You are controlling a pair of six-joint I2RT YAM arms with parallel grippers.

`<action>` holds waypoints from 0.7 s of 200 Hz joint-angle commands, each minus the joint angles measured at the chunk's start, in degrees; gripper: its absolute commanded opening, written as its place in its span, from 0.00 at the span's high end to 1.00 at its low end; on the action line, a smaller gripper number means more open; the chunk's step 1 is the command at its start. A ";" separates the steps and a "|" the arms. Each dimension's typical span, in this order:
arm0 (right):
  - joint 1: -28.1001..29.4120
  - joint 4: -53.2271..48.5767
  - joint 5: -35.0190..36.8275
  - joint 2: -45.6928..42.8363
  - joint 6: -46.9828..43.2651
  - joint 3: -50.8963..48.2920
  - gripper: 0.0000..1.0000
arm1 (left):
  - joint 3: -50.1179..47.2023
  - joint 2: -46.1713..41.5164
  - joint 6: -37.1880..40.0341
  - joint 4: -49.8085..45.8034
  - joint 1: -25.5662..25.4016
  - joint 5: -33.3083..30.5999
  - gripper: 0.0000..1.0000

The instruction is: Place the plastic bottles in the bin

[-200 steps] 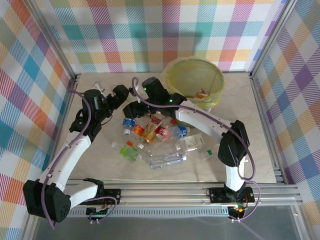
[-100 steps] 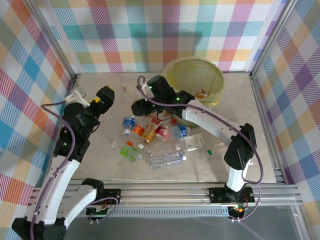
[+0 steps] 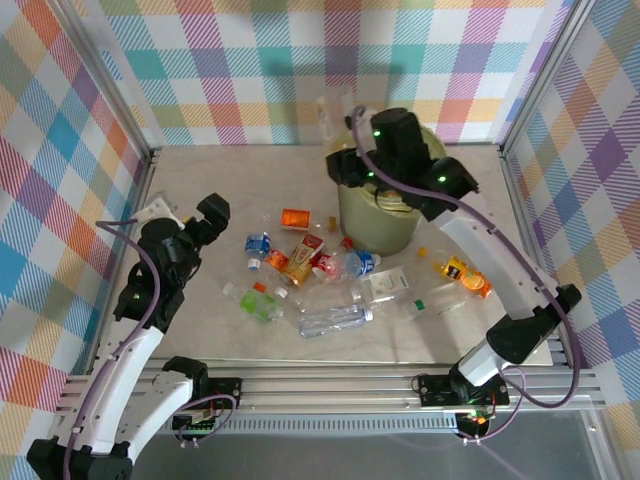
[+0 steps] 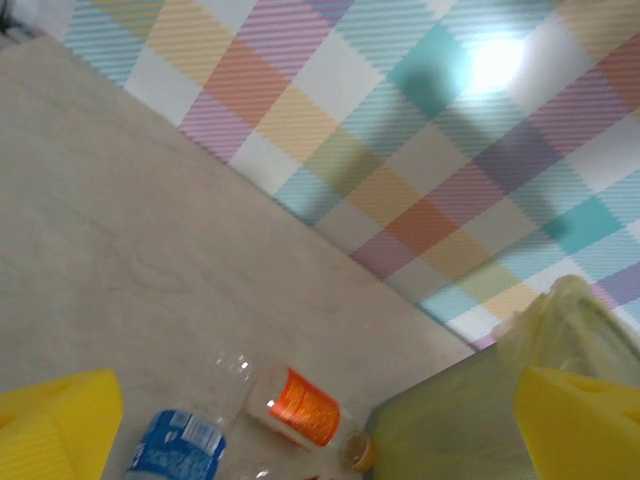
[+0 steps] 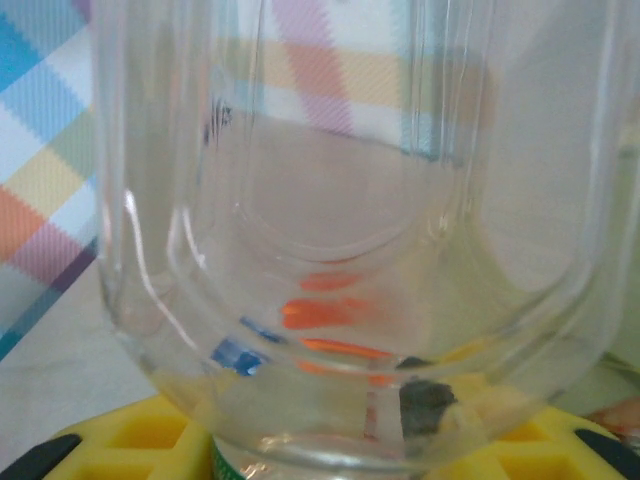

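My right gripper [image 3: 344, 158] is raised over the back of the table, shut on a clear plastic bottle [image 3: 334, 108] that stands upright in it. In the right wrist view that bottle [image 5: 340, 200] sits right against the lens, above the yellow pads [image 5: 130, 445]. Just below the arm is the grey-green bin [image 3: 375, 225]. Several plastic bottles lie mid-table, among them a blue-labelled one [image 3: 258, 243], an orange-labelled one [image 3: 296, 217] and a green one [image 3: 258, 300]. My left gripper [image 3: 205, 215] hangs open to their left, holding nothing. Its yellow fingertips [image 4: 55, 425] frame the orange-labelled bottle [image 4: 300, 405] and the bin [image 4: 460, 420].
An orange bottle [image 3: 462, 277] and a clear one [image 3: 435, 297] lie right of the bin. Plaid walls and metal frame rails [image 3: 530, 210] enclose the table on three sides. Bare tabletop [image 3: 220, 175] stretches along the back left.
My right arm has swung up and back from the bottle pile with the clear bottle. The bin sits where it was. Two bottles now lie to its right. My left arm pulled back left.
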 commanded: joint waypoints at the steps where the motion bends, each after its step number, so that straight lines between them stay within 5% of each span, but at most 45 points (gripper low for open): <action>1: -4.38 -5.07 0.65 -0.09 -1.98 1.24 1.00 | -2.72 0.85 -1.42 0.84 -0.57 1.54 0.00; 58: -13.94 -17.39 -8.26 7.08 -7.06 9.63 1.00 | -4.97 2.30 -2.23 -0.09 -0.55 1.38 0.00; 140: -18.74 -30.15 -14.00 21.34 -15.18 23.31 1.00 | -5.33 2.98 -1.98 -1.36 -0.57 -0.23 0.00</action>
